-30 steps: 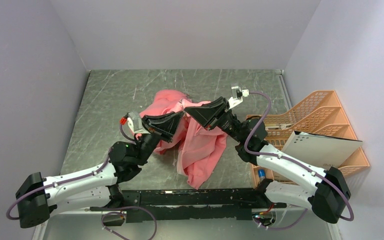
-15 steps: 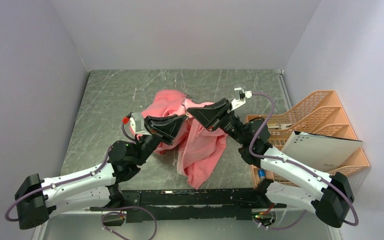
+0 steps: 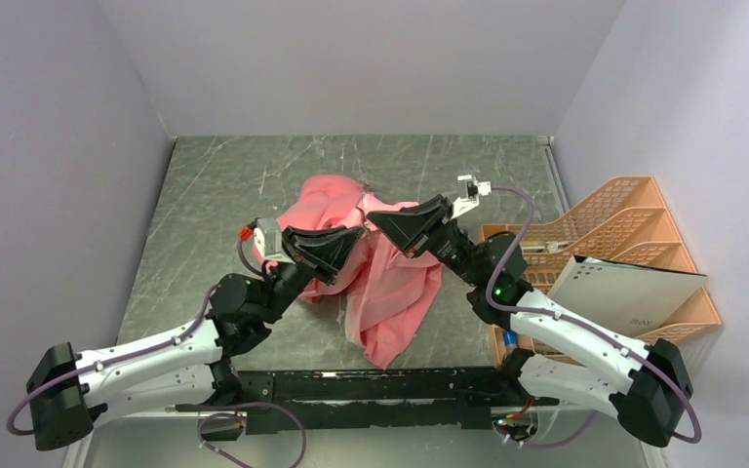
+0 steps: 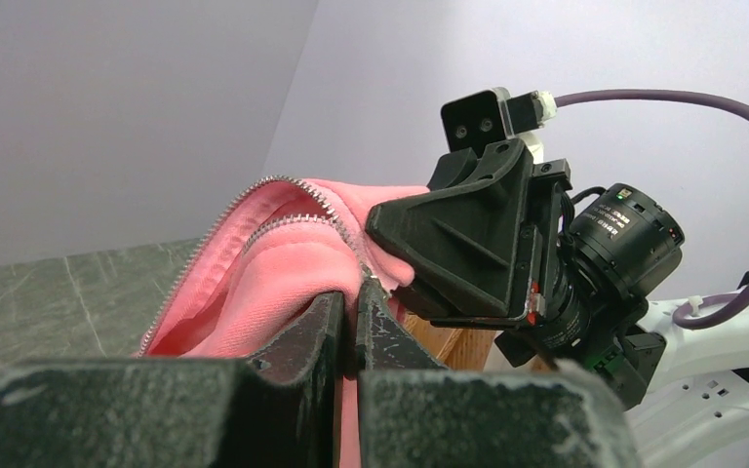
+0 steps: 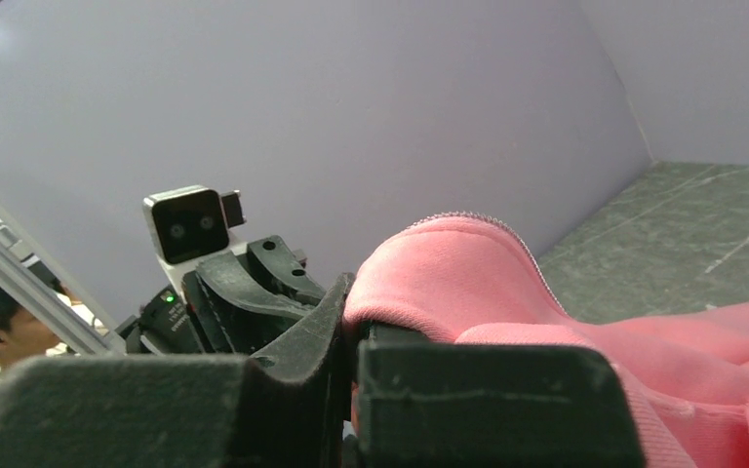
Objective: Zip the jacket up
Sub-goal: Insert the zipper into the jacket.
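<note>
While the left pincer (image 4: 351,304) is clenching the edge of the jacket (image 4: 283,255) right beside the zipper teeth (image 4: 254,200), the right pincer (image 5: 351,327) is grasping a rounded fold of the same pink cloth, and the two are hovering nearly tip to tip above the middle of the bench (image 3: 215,185). A small metal glint is showing at the left tips. Whether that is the pull, I cannot tell.

The jacket is sitting bunched at the bench's centre, with part of it lifted between the pincers and a long flap draping toward the near edge.

The closest risk is a collision: both pincers are working so near each other that a small inward move could be knocking one body against the other. Next is slip. Each one is pinching only a thin bit of soft cloth, and the hanging weight is likely pulling against both holds. If either lets go, the two rows of teeth may be falling out of line, and the slider could jam or snag loose fabric.

Farther out, the orange file rack (image 3: 624,234) is standing at the right edge, just beside the right arm, so a wide elbow swing could be bumping it.
</note>
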You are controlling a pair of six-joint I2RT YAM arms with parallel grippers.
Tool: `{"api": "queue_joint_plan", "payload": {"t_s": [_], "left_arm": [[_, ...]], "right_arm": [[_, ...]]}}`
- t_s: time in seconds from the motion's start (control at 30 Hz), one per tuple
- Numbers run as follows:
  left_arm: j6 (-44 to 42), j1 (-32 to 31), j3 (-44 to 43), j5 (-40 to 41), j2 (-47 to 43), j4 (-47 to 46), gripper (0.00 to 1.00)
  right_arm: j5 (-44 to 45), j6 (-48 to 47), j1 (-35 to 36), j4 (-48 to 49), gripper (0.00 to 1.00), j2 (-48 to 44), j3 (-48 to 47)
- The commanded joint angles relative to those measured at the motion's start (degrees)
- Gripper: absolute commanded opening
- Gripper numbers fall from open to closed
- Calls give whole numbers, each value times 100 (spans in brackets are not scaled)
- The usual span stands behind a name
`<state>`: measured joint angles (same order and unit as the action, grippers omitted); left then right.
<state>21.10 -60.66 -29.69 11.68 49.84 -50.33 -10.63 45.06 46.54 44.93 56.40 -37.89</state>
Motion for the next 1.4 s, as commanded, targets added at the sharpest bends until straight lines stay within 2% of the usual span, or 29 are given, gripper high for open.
{"api": "queue_joint_plan", "payload": {"t_s": [0.0,0.57,0.87,1.37], "left_arm": [[154,-103,-11,-381,-138,47,5],[57,-100,90,-309,-178,373,5],[141,-97,118,-192,-235,646,5],[448,-95,8,-877,-206,1012,5]], "right_arm": [[319,-295,-14,-63,0,-124,25],[260,-209,-12,72,0,-341,7],[10,-139,-9,469,0,-405,102],[-70,-481,-14,335,0,-342,254]]}}
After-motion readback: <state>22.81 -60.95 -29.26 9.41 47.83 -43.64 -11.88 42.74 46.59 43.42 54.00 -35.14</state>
